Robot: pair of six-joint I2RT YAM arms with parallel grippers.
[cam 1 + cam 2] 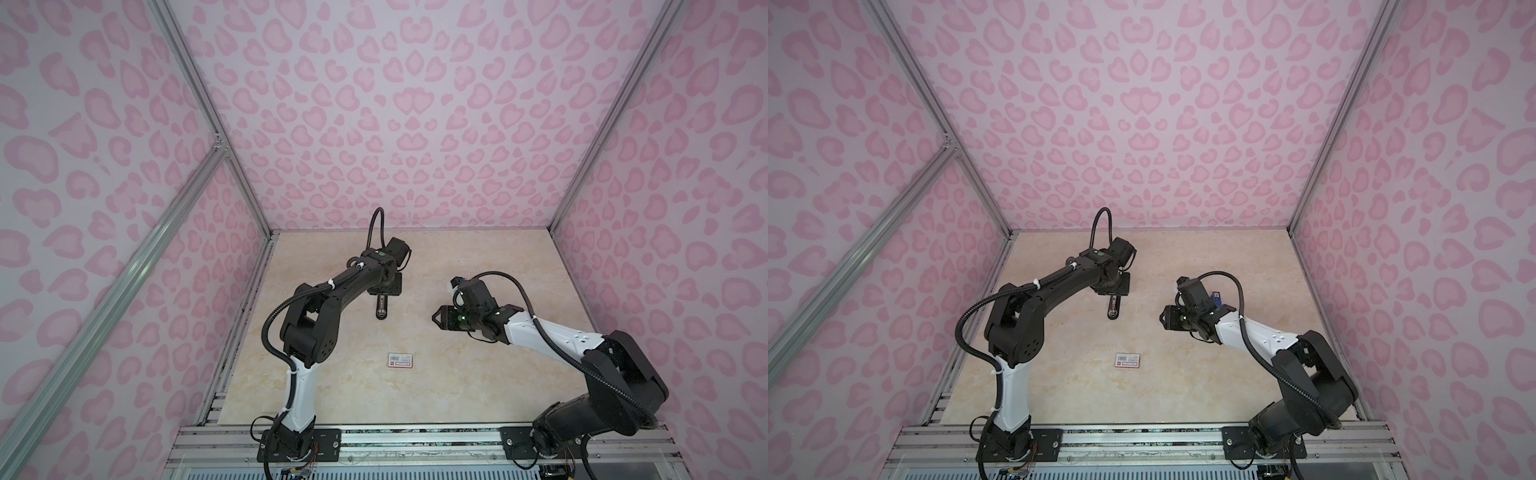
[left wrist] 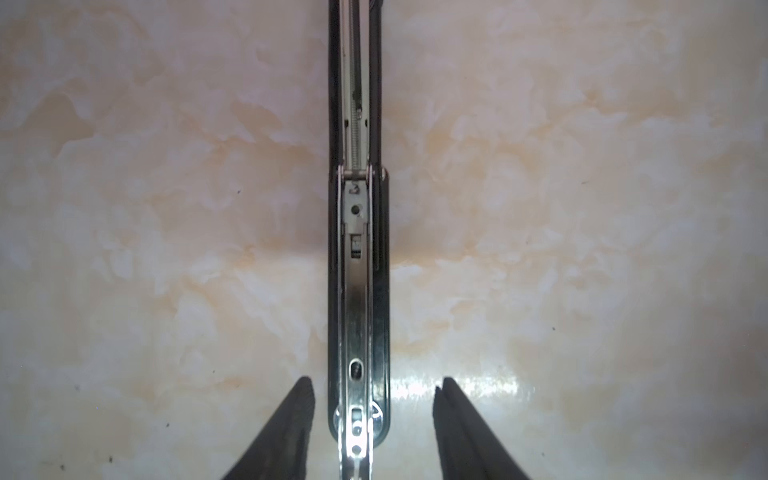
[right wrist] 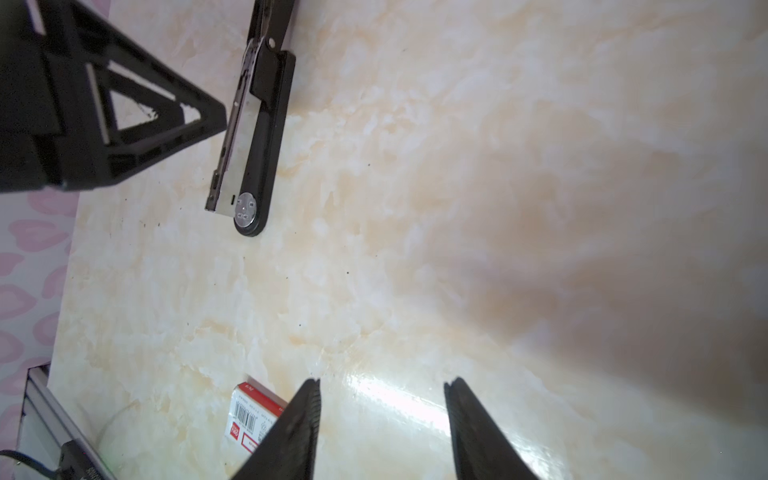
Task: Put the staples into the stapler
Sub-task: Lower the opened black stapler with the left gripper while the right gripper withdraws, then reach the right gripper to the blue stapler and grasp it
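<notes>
Three walls [image 1: 395,124] papered in pink heart-like blotches close the room in at 9, 12 and 3 o'clock. They are held by a frame [image 1: 199,95] of bare aluminium bars. Below them lies one surface [image 1: 457,374], glossy cream with tan marble veining and speckled with a few dark specks. A metal rail [image 1: 374,440] runs along its 6 o'clock edge.

Two arms stand on that rail. The left arm [image 1: 324,303] rises from 7 o'clock and the right arm [image 1: 540,332] from 5 o'clock, and both lean inward. Each carries one claw, two in all.

The left claw [image 2: 376,382] points down with its jaws apart. They straddle the stapler without touching it, one finger just beside it and the other farther off. The right claw [image 3: 382,382] hangs above the surface at 3 o'clock of the stapler, well apart from it. Its jaws are spread and there is only bare surface between them.

One stapler [image 1: 381,309] lies a little toward 11 o'clock of the surface's middle, its length running 12 to 6. It is black and folded open at the hinge, with its shiny metal channel facing up. Its 12 o'clock half is hidden under the left claw in both top views.

One small white box [image 1: 400,359] with a barcode and red label lies flat at 6 o'clock of the stapler, apart from it.
</notes>
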